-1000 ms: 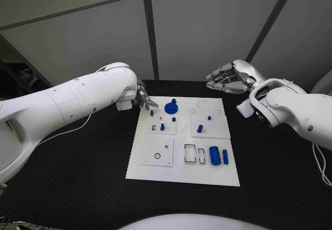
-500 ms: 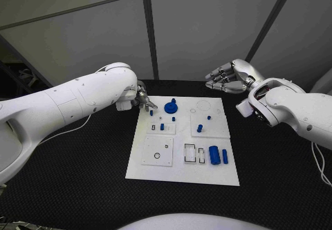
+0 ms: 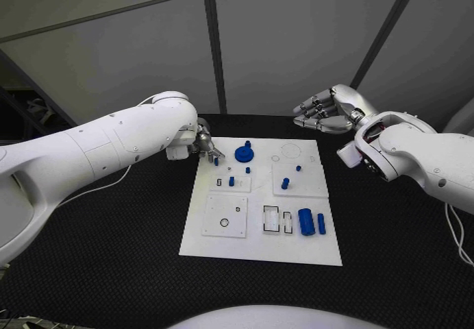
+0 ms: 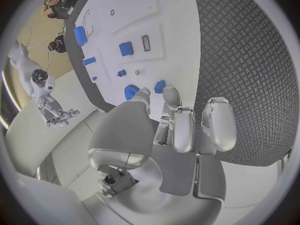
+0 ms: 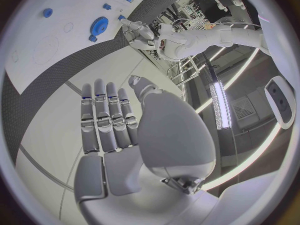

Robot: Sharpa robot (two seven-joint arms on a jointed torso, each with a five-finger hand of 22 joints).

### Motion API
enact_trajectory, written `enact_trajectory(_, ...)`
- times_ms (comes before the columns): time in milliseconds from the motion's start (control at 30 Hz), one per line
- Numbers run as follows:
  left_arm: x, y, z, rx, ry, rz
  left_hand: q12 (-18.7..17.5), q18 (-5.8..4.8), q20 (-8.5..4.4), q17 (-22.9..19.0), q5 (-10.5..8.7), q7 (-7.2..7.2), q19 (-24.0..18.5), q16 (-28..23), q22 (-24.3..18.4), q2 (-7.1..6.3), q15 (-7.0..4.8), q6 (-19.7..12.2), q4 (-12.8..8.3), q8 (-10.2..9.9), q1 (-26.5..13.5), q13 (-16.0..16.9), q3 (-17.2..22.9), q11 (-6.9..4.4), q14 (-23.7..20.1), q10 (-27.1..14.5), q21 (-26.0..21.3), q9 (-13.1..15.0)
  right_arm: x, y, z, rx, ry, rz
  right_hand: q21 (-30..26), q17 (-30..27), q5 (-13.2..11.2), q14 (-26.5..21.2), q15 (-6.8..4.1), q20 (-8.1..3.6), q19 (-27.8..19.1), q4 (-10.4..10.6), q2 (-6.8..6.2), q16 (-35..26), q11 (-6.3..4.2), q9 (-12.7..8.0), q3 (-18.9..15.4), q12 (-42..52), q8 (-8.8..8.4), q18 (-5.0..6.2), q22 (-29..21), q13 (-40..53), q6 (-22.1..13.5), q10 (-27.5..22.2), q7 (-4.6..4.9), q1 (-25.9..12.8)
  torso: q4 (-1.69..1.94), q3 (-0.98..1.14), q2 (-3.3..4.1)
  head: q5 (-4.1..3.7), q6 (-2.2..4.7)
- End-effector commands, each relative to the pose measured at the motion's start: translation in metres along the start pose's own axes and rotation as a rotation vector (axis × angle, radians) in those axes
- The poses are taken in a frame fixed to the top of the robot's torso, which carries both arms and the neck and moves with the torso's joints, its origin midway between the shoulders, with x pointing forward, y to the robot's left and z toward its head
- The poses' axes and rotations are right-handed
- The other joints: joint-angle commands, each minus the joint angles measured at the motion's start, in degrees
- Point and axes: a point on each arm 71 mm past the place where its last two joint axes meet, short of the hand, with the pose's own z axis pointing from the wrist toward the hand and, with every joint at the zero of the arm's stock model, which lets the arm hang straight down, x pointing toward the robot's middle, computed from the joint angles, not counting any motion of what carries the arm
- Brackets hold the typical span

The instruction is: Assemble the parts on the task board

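From the head view, my left hand [image 3: 205, 145] hovers by a small blue part [image 3: 214, 160] at the task board [image 3: 262, 250]'s far left corner. Left wrist view: gear [image 4: 130, 91] just beyond my fingertips. Right wrist view: right hand [image 5: 119, 135] open, idle, farther off.

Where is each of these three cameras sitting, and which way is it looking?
Head view: on the robot's head, looking down at the task board; both arms reach in.
Left wrist view: behind the left hand, facing along its fingers to the board.
Right wrist view: behind the right hand, held off the board, facing its far end.
Shared: all three show the blue gear.
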Motion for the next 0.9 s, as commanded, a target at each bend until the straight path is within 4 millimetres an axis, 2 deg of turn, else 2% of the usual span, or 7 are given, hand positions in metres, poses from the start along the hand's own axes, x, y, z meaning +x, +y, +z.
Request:
enact_trajectory(33,0.0001,-0.0007,-0.0004,0.006,0.009,0.017,0.4,0.73,-0.12,5.8,-0.21,0.1,0.4,0.1,0.2,0.18,0.25,0.4,-0.3,-0.4,0.8,-0.1,0.0,-0.36,3.3,0.1,0.3,-0.1,-0.0002,0.0015,0.0005,-0.006,0.002,0.003,-0.1,-0.1,0.2,-0.1,0.38,0.27,0.0,-0.1,0.02,-0.2,0.3,0.1,-0.2,-0.4,-0.26,0.68,-0.1,-0.1,0.0,0.0,0.33,-0.2,0.04,-0.01,0.04,0.0,-0.08)
enact_trajectory(367,0.001,-0.002,-0.0009,0.016,0.01,0.019,0.4,0.71,-0.16,5.8,-0.16,0.02,0.4,0.1,0.4,1.4,0.21,0.9,-0.8,-0.7,2.1,-0.4,0.2,-0.44,3.4,0.1,0.3,-0.6,0.0003,0.0017,0.0009,-0.007,0.003,0.004,-0.1,-0.1,0.2,-0.1,0.38,0.27,0.0,-0.1,0.02,-0.2,0.3,0.1,-0.2,-0.4,-0.26,0.68,-0.1,-0.1,0.0,0.0,0.33,-0.2,0.0,-0.04,0.04,0.05,-0.17)
enact_trajectory(500,0.0006,-0.0022,-0.001,0.02,0.004,0.008,0.3,0.74,-0.25,5.8,-1.12,-0.11,0.3,0.1,0.4,3.15,0.1,1.1,-1.6,-1.0,4.1,-0.7,1.3,-0.57,3.4,0.1,0.1,-1.0,0.0003,0.0016,0.0009,-0.007,0.003,0.004,-0.2,-0.1,0.2,-0.1,0.38,0.29,0.1,-0.1,0.14,-0.3,0.29,0.1,-0.1,-0.4,-0.24,0.69,-0.1,-0.1,0.0,0.0,0.32,-0.1,-0.02,0.0,0.05,0.18,-0.22)
enact_trajectory(567,0.0002,-0.0018,-0.0009,0.022,0.001,-0.001,0.2,0.77,-0.36,5.8,-5.37,-0.2,0.3,0.1,0.3,4.64,-0.01,1.1,-2.6,-1.3,6.2,-1.0,3.1,-0.68,3.4,-0.1,0.0,-1.3,0.0003,0.0016,0.0009,-0.006,0.003,0.004,-0.2,-0.1,0.2,-0.1,0.38,0.29,0.1,-0.1,0.14,-0.3,0.29,0.1,-0.1,-0.4,-0.24,0.69,-0.1,-0.1,0.0,0.0,0.32,-0.1,-0.01,-0.02,0.04,0.14,-0.22)
enact_trajectory(600,-0.0001,-0.0016,-0.0008,0.022,-0.002,-0.006,0.1,0.78,-0.4,5.8,-6.09,-0.19,0.3,0.1,0.3,5.12,-0.01,1.1,-3.2,-1.4,7.1,-1.1,3.9,-0.68,3.4,-0.1,0.0,-1.5,0.0003,0.0016,0.0009,-0.006,0.004,0.004,-0.2,-0.1,0.2,-0.1,0.38,0.29,0.1,-0.1,0.14,-0.3,0.29,0.1,-0.1,-0.4,-0.24,0.69,-0.1,-0.1,0.0,0.0,0.32,-0.1,-0.02,-0.02,0.03,0.14,-0.24)
enact_trajectory(733,-0.0016,-0.0003,-0.0005,0.027,-0.013,-0.023,-0.4,0.8,-0.47,5.8,-6.44,-0.25,0.2,0.1,0.3,6.38,-0.09,0.7,-5.7,-2.0,10.5,-1.8,7.9,-0.77,3.4,-0.6,-0.2,-2.0,0.0,0.0012,0.0007,-0.005,0.004,0.004,-0.2,-0.1,0.2,-0.1,0.38,0.29,0.1,-0.1,0.14,-0.3,0.29,0.1,-0.1,-0.4,-0.24,0.69,-0.1,-0.1,0.0,0.0,0.32,-0.1,0.02,-0.01,0.0,0.18,-0.43)
enact_trajectory(900,-0.002,-0.0004,-0.0005,0.04,-0.015,-0.041,-1.3,0.79,-0.42,5.8,-6.39,0.64,0.2,0.1,0.5,5.7,0.24,0.2,-8.8,-2.5,12.3,-2.9,15.5,-0.14,3.4,-1.0,-0.2,-2.5,0.0,0.0011,0.0007,-0.003,0.006,0.004,-0.2,-0.1,0.2,-0.1,0.38,0.29,0.1,-0.1,0.14,-0.3,0.29,0.1,-0.1,-0.4,-0.24,0.69,-0.1,-0.1,0.0,0.0,0.32,-0.1,-0.02,-0.04,0.0,0.23,-0.51)
